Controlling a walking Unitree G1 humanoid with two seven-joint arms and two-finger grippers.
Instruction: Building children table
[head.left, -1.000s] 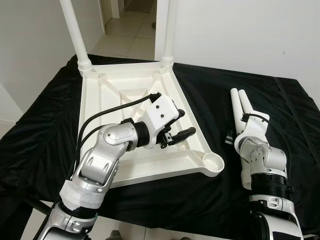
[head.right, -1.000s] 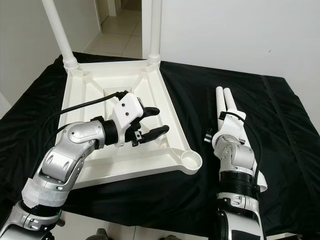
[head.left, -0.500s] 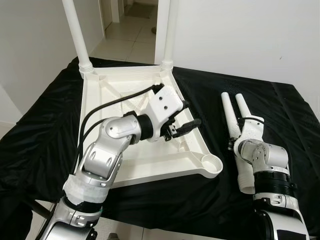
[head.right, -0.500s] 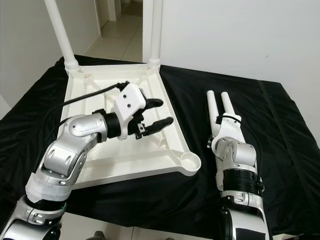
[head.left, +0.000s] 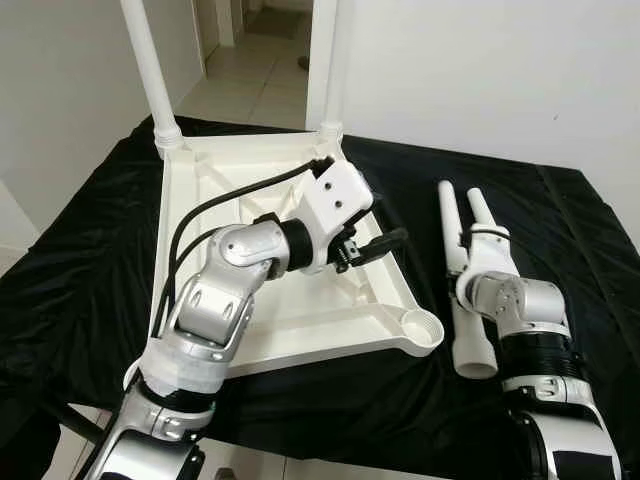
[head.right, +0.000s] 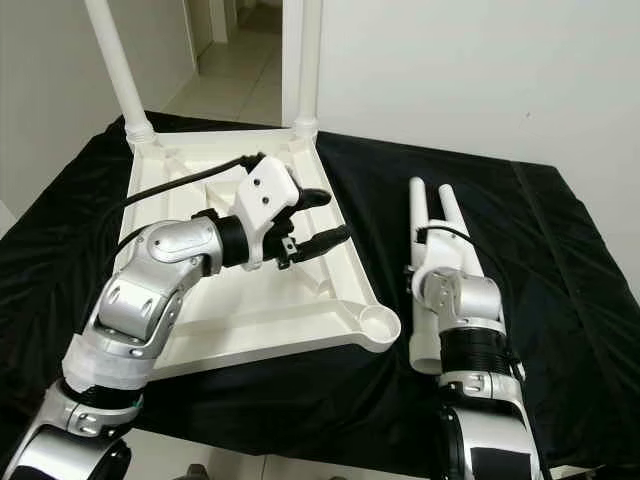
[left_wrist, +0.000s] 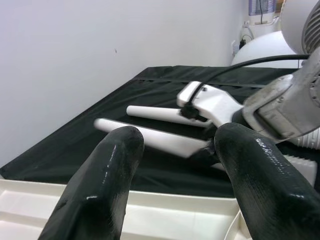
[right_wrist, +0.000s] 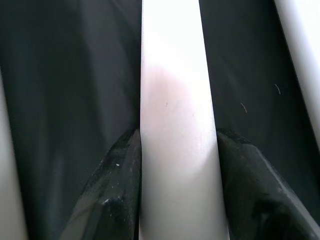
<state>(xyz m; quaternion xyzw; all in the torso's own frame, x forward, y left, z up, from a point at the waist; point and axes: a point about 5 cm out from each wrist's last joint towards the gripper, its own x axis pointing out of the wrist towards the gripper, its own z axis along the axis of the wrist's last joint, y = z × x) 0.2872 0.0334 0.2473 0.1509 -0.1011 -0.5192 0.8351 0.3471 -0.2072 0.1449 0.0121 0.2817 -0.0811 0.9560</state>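
On the black cloth (head.left: 90, 250) beside the upturned tabletop (head.left: 290, 310), the right gripper (right_wrist: 172, 165) clamps a loose leg (head.left: 453, 262) (smooth, stiff, likely light plastic, best gripped mid-shaft), while the left gripper (head.left: 372, 238) hovers open over the tabletop.

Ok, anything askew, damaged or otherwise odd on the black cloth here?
Nothing stands out. The table top lies upside down with two legs fitted, as assembly needs. The right hand grips one loose leg; the left hand hovers open.
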